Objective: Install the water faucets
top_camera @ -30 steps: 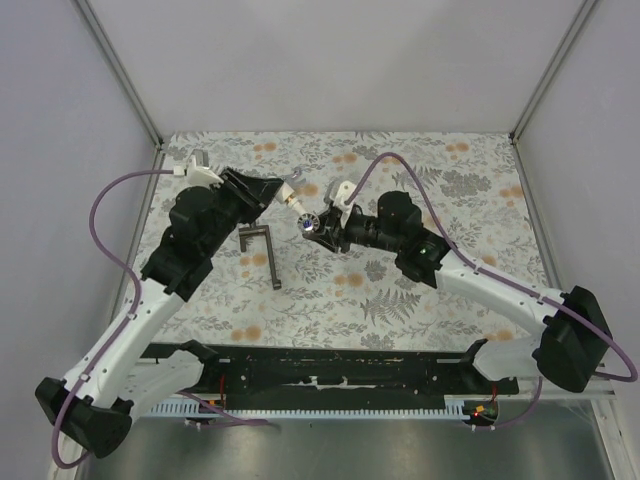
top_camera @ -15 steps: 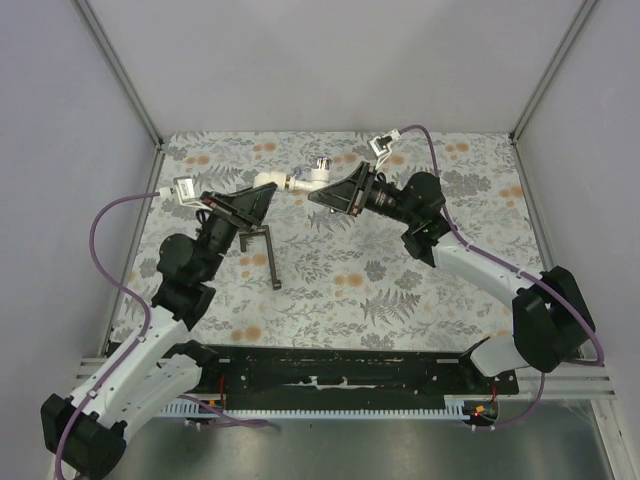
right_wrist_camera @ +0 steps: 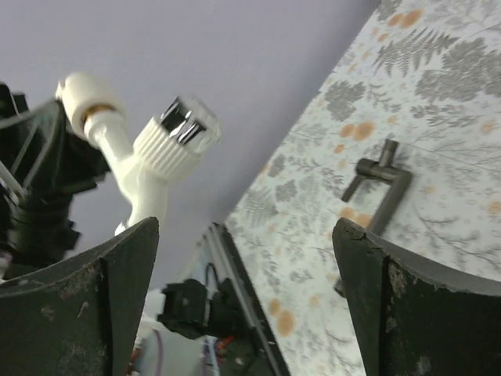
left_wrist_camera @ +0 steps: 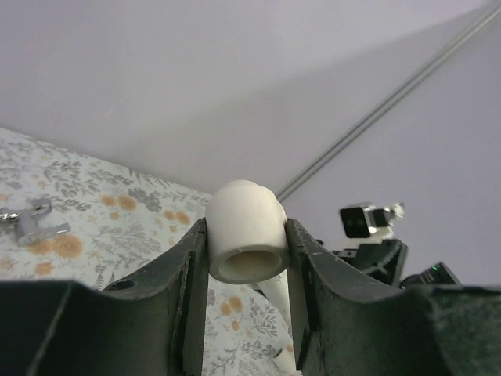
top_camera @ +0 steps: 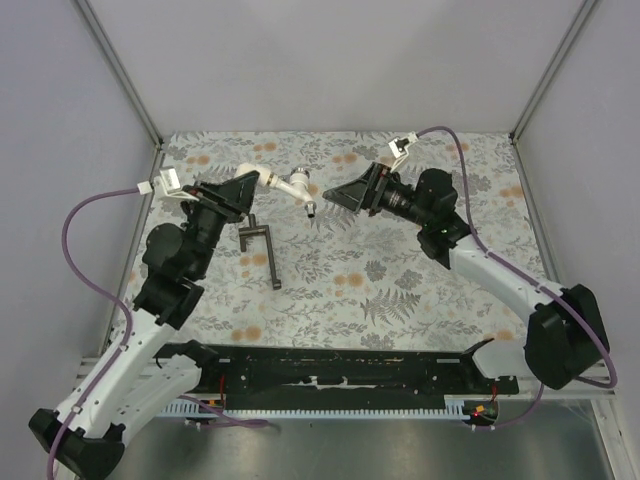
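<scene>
Status on faucet install: faucet (top_camera: 293, 188) is off the table (top_camera: 450, 270), in the air at upper centre of the top view. Left gripper (top_camera: 243, 182) alone holds it, jaws narrow and clamped on its white pipe end, which fills the centre of the left wrist view. From there the bent white body runs right and down to a ribbed collar and a silvery knob, seen upper left in the right wrist view.

Right gripper (top_camera: 335, 195) is wide and empty, just right of the faucet, not touching.

My read: the white pieces hang together from a single grip, so mating looks done — how tight the joint is, can't tell. T-tool (top_camera: 262, 248) lies flat on the table below the faucet, nothing touching it. Grey piece (left_wrist_camera: 27, 223) sits on the table at the left edge of the left wrist view. Left to do, I'd guess — final tightening, then set-down.
</scene>
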### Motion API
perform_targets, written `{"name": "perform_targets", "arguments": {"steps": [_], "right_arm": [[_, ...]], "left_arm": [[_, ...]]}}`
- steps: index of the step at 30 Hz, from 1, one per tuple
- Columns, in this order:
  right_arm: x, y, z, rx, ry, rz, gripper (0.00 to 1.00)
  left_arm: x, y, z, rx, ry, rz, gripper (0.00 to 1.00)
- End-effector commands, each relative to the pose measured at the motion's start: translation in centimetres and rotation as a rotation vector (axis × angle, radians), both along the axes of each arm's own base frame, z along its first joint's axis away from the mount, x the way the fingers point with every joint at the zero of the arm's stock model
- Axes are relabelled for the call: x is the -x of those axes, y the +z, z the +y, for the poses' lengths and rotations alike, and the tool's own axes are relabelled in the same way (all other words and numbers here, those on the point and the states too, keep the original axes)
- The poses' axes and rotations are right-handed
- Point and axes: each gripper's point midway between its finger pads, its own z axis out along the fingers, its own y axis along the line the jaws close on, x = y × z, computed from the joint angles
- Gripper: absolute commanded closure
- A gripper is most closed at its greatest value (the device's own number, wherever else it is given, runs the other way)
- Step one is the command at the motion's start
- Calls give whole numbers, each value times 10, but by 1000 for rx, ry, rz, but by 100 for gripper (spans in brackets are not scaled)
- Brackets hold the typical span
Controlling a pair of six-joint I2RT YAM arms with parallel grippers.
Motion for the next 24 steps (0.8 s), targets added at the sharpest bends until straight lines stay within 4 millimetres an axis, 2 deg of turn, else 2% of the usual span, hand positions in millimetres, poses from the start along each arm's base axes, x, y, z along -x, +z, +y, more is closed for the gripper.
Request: {"name": "perform_targets", "arguments": {"steps": [1,2,6,10,15,21,24], "right_arm": [[10,21,-25,279,-49,-429,2],[13,24,-29,311,-51,-493,2],[24,32,-35,429,-58,-774,2],[40,35,-23,529,-32,-988,2],[50,30,-6,645,-26,-1117,2],[48,17,11,686,-8,-1159,2],[40,9,19,710,-25,-1171,5]], "left_arm": [[-7,10,19,56,105,134,98],[-11,-2,18,40,114,206,98],[-19,-19,13,18,125,389,98],[-21,-28,-2,88,70,481,98],[-22,-34,-14,144,26,540,98],[-20,-29,-23,165,-23,556,98],[-20,-27,-28,176,-47,558,98]]}}
